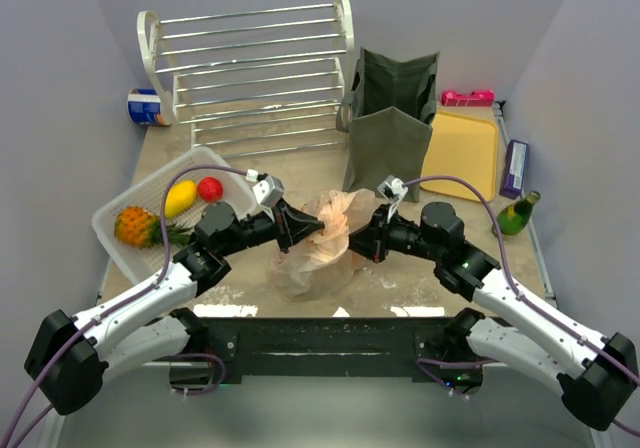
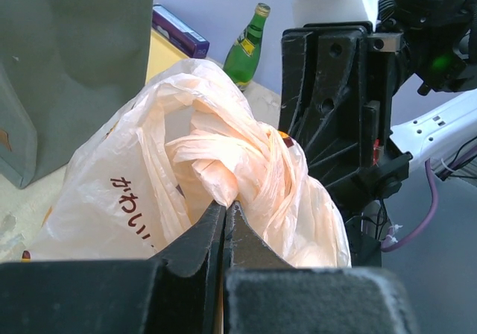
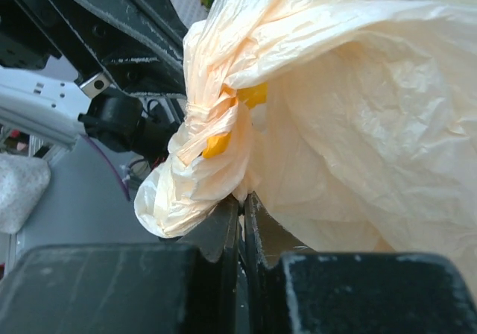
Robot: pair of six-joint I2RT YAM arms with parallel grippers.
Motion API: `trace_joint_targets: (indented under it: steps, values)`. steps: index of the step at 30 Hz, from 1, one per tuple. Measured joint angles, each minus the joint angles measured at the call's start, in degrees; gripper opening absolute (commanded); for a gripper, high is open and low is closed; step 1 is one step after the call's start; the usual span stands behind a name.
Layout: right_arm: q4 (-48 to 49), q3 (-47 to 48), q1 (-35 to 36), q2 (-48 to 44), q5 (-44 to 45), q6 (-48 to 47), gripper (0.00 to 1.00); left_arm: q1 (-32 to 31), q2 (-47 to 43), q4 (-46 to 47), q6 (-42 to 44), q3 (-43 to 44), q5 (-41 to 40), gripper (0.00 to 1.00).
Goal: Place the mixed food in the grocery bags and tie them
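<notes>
White arm links [image 1: 130, 303], black joints [image 1: 215, 223], purple cables [image 1: 450, 178]; left pincer [image 1: 318, 226] and right pincer [image 1: 357, 238] black; green lamp [image 1: 467, 265] at two o'clock.

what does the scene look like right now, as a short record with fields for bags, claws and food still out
plastic bag: centre, top bunched and twisted between both claws
left claw: shut on plastic bag
right claw: shut on plastic bag
knot: cannot tell whether finished
green tote: upright behind the plastic bag, no claw on it
white basket: left side, holds pineapple, yellow fruit, red fruit
green bottle: far right, outside both bags
</notes>
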Motion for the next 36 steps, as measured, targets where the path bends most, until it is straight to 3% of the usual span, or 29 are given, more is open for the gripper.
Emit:
trace_joint_targets:
  steps: [6,14,24,36]
  values:
    - [-3.52,0.07,0.22,-3.37,6.12,0.11,0.00,0.11,-1.03,-0.57,0.04,0.00,-1.99,0.00]
    - [-11.93,0.39,0.44,-8.22,22.45,2.58,0.00,2.05,-4.48,-4.50,0.20,0.35,-6.38,0.00]
    - [-17.49,0.42,1.03,-7.58,39.12,9.01,0.00,7.58,-7.52,-10.69,-0.22,0.35,-10.40,0.00]
    - [-18.27,-0.28,1.11,-7.69,43.82,13.22,0.00,21.29,-10.27,-16.79,-3.04,-0.59,-5.81,0.00]
